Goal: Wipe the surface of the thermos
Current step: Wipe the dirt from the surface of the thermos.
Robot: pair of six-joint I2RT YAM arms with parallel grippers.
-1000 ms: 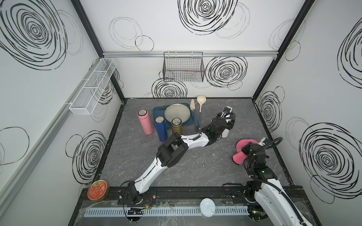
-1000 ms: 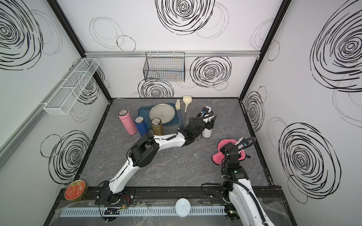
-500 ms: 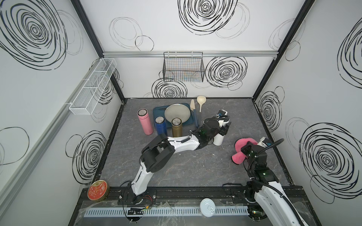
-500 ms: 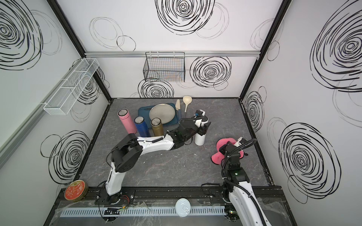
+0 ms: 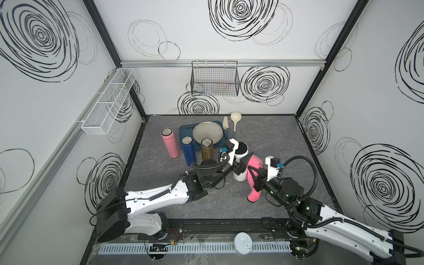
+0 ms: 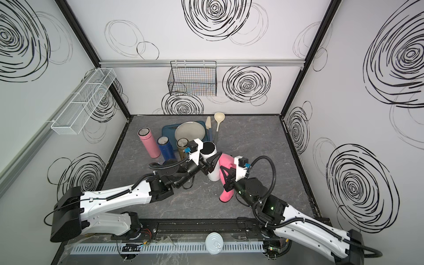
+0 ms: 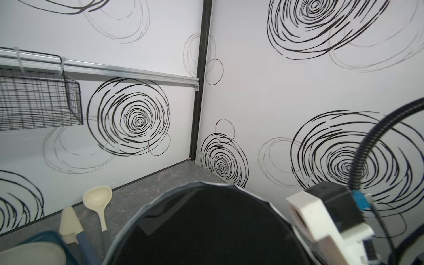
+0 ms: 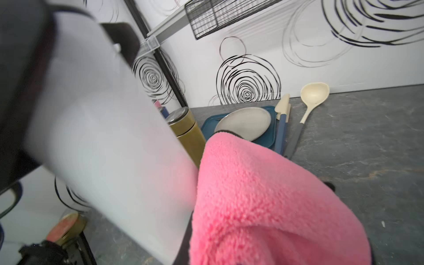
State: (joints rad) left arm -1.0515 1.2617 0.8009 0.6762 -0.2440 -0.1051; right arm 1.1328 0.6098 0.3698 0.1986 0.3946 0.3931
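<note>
Ok, left hand (image 5: 240, 168) clamped on white thermos (image 5: 240, 178) near tabletop (image 5: 160, 174) centre: right hand (image 5: 255, 175), pinching pink cloth (image 5: 253, 195) at its 3 o'clock, should press flat and stroke full height.

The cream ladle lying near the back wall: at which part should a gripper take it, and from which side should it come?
Take the ladle by its slim handle, probably the cream part just below the bowl, coming straight down with jaws across it. It lies flat on the table, and the spatula lies close beside the grey lower end, leaving more room higher up.
</note>
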